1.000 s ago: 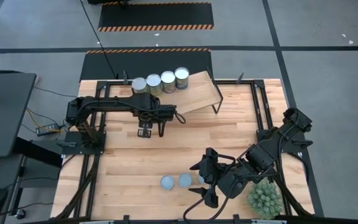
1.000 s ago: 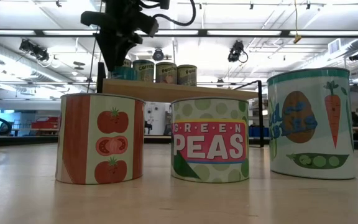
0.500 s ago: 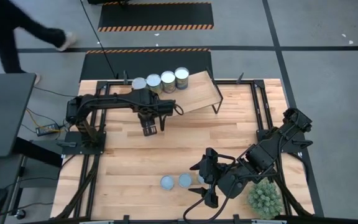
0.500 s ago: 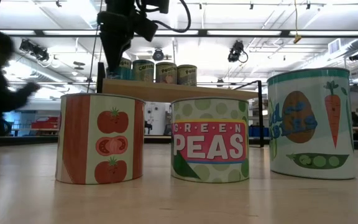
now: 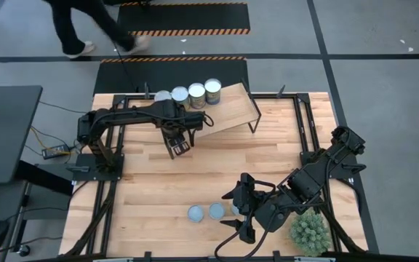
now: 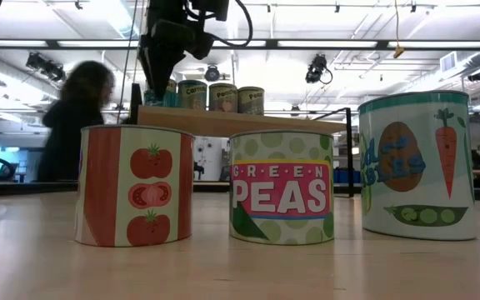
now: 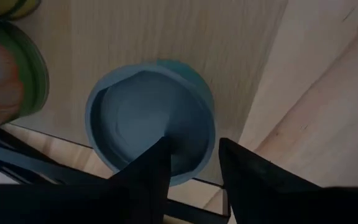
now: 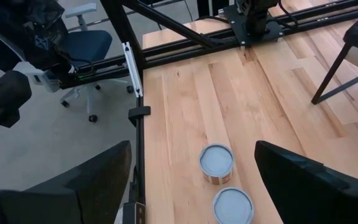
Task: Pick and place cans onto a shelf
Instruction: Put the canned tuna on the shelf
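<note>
At the shelf's (image 5: 228,109) left end, by the table's (image 5: 268,160) far edge, the left gripper (image 5: 178,145) hangs over the leftmost can (image 7: 151,124) of the row. The high view shows that can partly hidden under the arm, with three more cans (image 5: 196,94) standing beside it toward the shelf's middle. In the left wrist view the can's pale blue top lies just ahead of the two dark fingers (image 7: 148,177), which stand a narrow way apart with nothing between them; the can rests on the plank, upright, its axis vertical. By my reading this can is already placed and the pincer is free of it.

Further right, near the table's front edge, three cans (image 5: 206,212) stand in a short row, seen close in the low view as tomato, green peas (image 6: 282,198) and a carrot label. The right gripper (image 5: 244,207) hangs high above the rightmost of them, jaws spread wide and empty, with the spiky plant ball (image 5: 310,231) near the front right corner. The right arm is plainly the nearer one to these remaining cans, and the next pick likely turns on that closeness.
</note>
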### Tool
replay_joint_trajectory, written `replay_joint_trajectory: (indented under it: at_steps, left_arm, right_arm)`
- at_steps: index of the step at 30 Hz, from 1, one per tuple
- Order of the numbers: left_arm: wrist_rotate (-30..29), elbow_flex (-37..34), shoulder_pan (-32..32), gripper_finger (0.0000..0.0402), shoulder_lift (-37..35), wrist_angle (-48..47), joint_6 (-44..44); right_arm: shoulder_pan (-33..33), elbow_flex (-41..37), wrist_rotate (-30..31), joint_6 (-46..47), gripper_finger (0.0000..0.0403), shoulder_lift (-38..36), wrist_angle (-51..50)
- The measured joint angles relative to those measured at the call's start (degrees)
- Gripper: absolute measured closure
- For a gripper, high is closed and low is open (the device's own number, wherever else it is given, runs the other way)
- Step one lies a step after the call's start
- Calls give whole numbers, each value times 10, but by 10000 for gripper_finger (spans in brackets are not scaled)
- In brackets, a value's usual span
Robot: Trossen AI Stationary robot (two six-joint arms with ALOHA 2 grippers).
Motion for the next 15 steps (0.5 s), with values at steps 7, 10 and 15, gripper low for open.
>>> replay_joint_trajectory:
  at_steps: [7, 10, 15]
  left_arm:
    - [-15, 0, -1, 261, 1, 3, 33]
    - [-21, -1, -2, 275, 1, 4, 37]
    - [-23, -1, -4, 324, 1, 7, 47]
  right_arm:
    - [0, 0, 0, -2, 55, 0, 0]
    - [0, 0, 0, -2, 55, 0, 0]
    - [0, 0, 0, -2, 55, 0, 0]
